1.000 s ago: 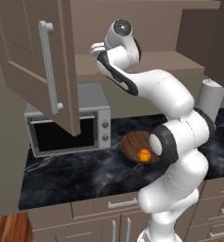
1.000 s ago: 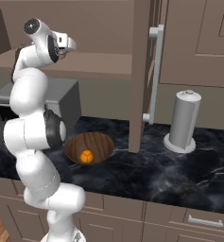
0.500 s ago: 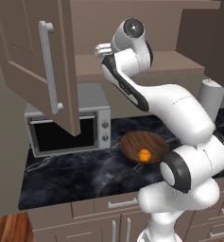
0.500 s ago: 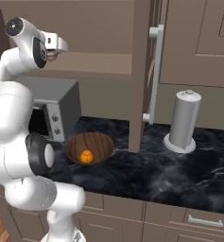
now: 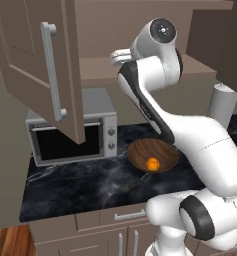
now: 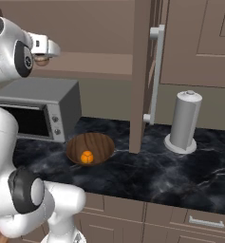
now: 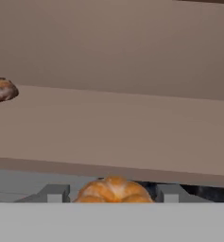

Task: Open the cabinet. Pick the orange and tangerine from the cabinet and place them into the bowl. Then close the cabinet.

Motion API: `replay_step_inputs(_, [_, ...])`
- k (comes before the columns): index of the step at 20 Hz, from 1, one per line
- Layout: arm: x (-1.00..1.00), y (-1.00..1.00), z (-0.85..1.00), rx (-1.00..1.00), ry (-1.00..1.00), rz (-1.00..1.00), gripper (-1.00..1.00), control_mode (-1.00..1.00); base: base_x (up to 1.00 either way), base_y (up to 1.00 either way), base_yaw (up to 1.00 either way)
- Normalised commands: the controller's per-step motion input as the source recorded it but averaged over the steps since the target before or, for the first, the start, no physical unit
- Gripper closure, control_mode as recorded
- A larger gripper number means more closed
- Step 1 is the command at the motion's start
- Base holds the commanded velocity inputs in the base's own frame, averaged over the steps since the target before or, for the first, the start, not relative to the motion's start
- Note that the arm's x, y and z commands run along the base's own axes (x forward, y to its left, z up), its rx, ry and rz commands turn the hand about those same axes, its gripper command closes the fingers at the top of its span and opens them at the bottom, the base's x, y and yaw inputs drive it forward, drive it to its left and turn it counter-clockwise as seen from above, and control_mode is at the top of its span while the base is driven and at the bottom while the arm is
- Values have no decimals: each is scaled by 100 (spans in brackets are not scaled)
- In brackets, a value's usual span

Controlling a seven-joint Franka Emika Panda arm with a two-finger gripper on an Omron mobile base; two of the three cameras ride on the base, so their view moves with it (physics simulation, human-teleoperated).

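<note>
The cabinet (image 5: 50, 90) stands open; the bowl (image 6: 91, 148) on the counter already holds one fruit (image 6: 87, 157). The gripper (image 7: 113, 193) sits just outside the shelf edge, jaws part-open around a second orange fruit (image 7: 114, 189) — apparently gripped. Best to draw it clear of the shelf, then lower straight over the bowl — no early release.

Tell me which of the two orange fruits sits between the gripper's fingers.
The ridged fruit low in the hand view, between the tips of the gripper, by the cabinet shelf. The other fruit lies in the wooden bowl.
</note>
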Motion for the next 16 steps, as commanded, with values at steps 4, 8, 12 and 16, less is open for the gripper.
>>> replay_step_inputs(4, [-70,-24,0,0,3,0,100,-100,0,0,0])
replay_step_inputs(8, [-39,-25,0,0,6,0,100,-100,0,0,0])
replay_step_inputs(12, [-19,-23,-1,0,4,0,100,-100,0,0,0])
replay_step_inputs(16, [-18,-27,-16,0,9,0,100,-100,0,0,0])
